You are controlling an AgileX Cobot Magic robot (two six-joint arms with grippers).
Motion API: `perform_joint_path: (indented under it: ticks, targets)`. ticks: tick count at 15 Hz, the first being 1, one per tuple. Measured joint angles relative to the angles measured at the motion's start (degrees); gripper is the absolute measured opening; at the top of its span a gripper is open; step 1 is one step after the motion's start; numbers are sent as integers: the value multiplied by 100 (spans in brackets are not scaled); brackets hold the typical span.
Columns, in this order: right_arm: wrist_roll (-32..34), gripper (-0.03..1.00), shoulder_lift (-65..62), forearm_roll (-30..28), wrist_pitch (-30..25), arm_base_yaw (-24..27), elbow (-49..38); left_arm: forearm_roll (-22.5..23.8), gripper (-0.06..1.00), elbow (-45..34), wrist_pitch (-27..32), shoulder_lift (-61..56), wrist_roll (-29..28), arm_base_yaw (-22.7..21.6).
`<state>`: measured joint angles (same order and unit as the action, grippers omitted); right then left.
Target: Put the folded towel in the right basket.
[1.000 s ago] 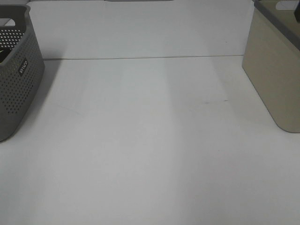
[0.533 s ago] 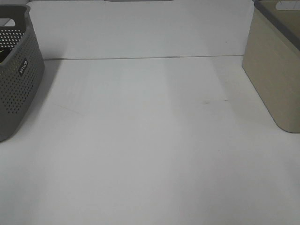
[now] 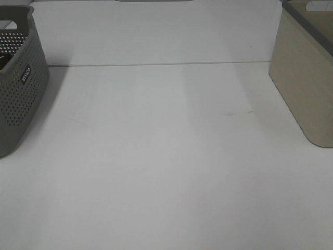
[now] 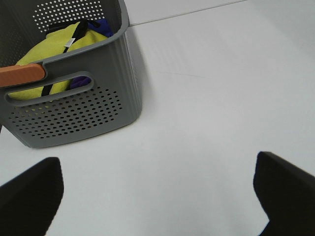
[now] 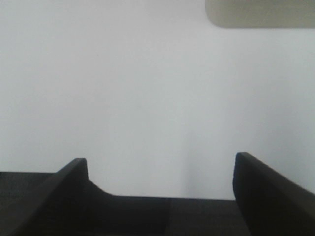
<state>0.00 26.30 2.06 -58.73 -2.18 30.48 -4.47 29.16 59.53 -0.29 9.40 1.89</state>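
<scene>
My left gripper (image 4: 157, 196) and right gripper (image 5: 160, 169) hang spread and empty over the white counter (image 3: 166, 156), since the grey plastic basket at its left edge probably already holds the towel.

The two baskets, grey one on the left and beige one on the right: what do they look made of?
Grey basket: apparently moulded plastic, matte, judging by its regular punched holes, smooth rounded rim and cut-out handle. Beige basket: smooth, solid, matte wall with rounded corner and grey rim, probably plastic too, though the look leaves it open.
</scene>
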Motion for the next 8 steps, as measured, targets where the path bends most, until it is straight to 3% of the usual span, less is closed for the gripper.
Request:
perform_joint_path:
  ticks: [8]
  targets:
    - [0,75,-2384,-80,-126,0,-160,0,99,0,0,0,0,0]
